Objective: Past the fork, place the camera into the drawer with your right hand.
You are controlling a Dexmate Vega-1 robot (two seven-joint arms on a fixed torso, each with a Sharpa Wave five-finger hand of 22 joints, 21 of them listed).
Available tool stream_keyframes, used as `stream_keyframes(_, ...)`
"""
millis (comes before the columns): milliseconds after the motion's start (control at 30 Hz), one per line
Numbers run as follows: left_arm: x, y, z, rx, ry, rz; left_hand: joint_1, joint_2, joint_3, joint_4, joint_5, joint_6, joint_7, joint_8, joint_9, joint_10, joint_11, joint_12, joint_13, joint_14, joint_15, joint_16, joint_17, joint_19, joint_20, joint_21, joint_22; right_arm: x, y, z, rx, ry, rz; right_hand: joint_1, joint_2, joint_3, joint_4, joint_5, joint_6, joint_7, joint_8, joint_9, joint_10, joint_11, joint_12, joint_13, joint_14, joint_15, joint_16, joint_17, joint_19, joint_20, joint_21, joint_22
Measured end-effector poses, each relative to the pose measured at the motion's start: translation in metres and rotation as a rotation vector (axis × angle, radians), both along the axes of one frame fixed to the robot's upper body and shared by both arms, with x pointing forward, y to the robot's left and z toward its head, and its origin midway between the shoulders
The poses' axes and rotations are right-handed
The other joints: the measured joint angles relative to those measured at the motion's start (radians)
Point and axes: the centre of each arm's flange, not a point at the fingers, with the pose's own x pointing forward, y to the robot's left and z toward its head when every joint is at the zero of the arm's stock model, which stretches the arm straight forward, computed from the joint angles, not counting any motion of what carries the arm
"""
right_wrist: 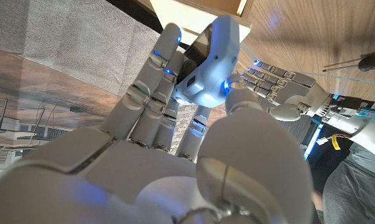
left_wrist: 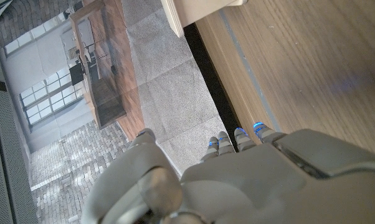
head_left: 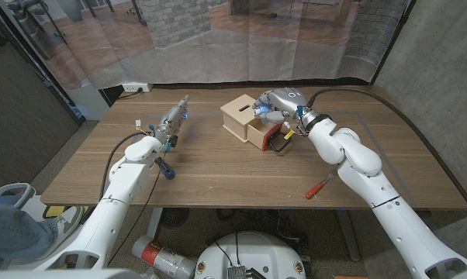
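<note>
A light wooden box [head_left: 240,111] stands at the table's far middle, its drawer [head_left: 261,136] pulled out toward me. My right hand [head_left: 278,103] hovers just over the open drawer and grips a small pale-blue camera [head_left: 265,117]. In the right wrist view the camera [right_wrist: 207,65] is pinched between the fingers [right_wrist: 156,81] and thumb. A slim red-handled utensil [head_left: 319,187] lies near the front edge, under my right forearm. My left hand [head_left: 174,121] is at the far left, fingers straight and holding nothing; its back [left_wrist: 250,180] shows in the left wrist view.
A black looped handle is fixed to the drawer's red front. A blue-handled tool [head_left: 165,168] lies by my left forearm. The box's corner [left_wrist: 197,14] shows above the table edge in the left wrist view. The left hand [right_wrist: 281,90] shows beyond the camera.
</note>
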Motion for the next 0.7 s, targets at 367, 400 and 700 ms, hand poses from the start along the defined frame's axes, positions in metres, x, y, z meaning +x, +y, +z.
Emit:
stream_keyframes(367, 0.001, 0.0, 0.001, 0.004, 0.0, -0.001, 0.0, 0.0, 0.0, 0.0, 0.0, 0.0, 0.0, 0.0, 0.0, 0.0, 0.0, 0.0, 0.0, 0.0, 0.0, 0.0, 0.0, 0.0, 0.0, 0.0, 0.0, 0.012, 0.009, 0.004, 0.01, 0.022, -0.005, 0.002, -0.002, -0.004, 0.004, -0.003, 0.0, 0.0, 0.0, 0.005, 0.004, 0.0, -0.008, -0.001, 0.004, 0.004, 0.001, 0.0, 0.0, 0.0, 0.002, 0.0)
stream_keyframes(400, 0.001, 0.0, 0.001, 0.005, 0.0, -0.001, 0.0, 0.0, 0.0, 0.0, 0.0, 0.0, 0.0, 0.0, 0.0, 0.0, 0.0, 0.0, 0.0, 0.0, 0.0, 0.0, 0.0, 0.0, 0.0, 0.0, 0.0, 0.012, 0.009, 0.004, 0.01, 0.023, -0.006, 0.002, -0.002, -0.004, 0.004, -0.003, 0.0, 0.0, 0.0, 0.005, 0.004, 0.0, -0.008, -0.001, 0.004, 0.004, 0.001, 0.0, 0.0, 0.0, 0.008, 0.0)
stream_keyframes(700, 0.0, -0.001, 0.002, 0.006, -0.003, -0.001, 0.0, 0.0, 0.0, 0.0, 0.0, 0.001, -0.001, 0.0, 0.0, 0.0, 0.0, 0.0, 0.0, 0.0, 0.0, 0.0, 0.0, -0.004, -0.004, 0.0, 0.0, 0.021, 0.01, 0.004, 0.021, 0.047, -0.025, -0.001, 0.001, -0.005, 0.003, -0.004, 0.0, 0.0, -0.008, 0.005, 0.009, -0.001, -0.012, 0.0, 0.013, 0.005, 0.001, 0.005, 0.006, -0.006, 0.008, 0.0)
